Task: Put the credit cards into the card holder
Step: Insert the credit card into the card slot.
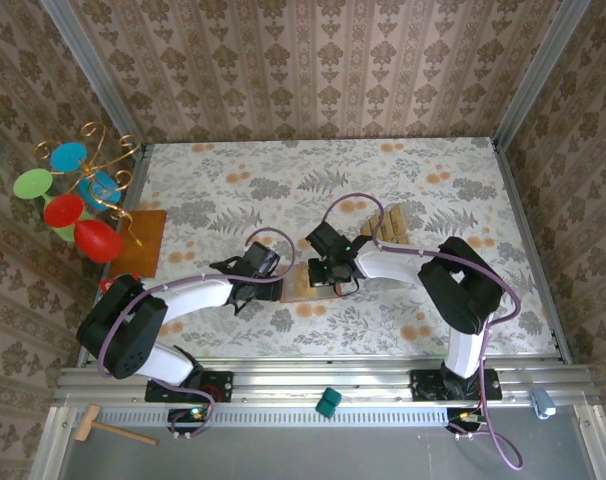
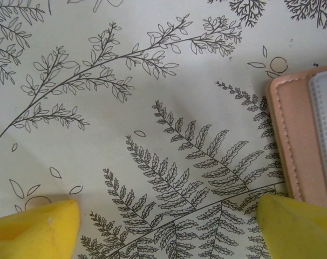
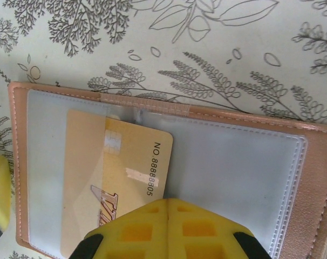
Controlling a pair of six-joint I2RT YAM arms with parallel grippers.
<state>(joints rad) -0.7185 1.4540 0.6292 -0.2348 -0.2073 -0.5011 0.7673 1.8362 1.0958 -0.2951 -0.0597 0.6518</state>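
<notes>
Top external: the table [image 1: 463,180] is carrying the open card holder [image 1: 301,286] between both arms. Spare credit cards [image 1: 385,224] are lying fanned near the right arm.

Left wrist: the left hand [image 2: 166,232] is hovering spread and empty, just beside the card holder's edge.

Right wrist: the right hand [image 3: 169,216], fingers pressed together, is sitting over the near edge of 1 card [image 3: 136,162]. Cannot tell if it is pinching it. The card is lying partly under the clear sleeve [image 3: 233,172].

Judgement: keep the card flat and slide it straight along the pocket, with the left hand bracing the card holder against skidding.
</notes>
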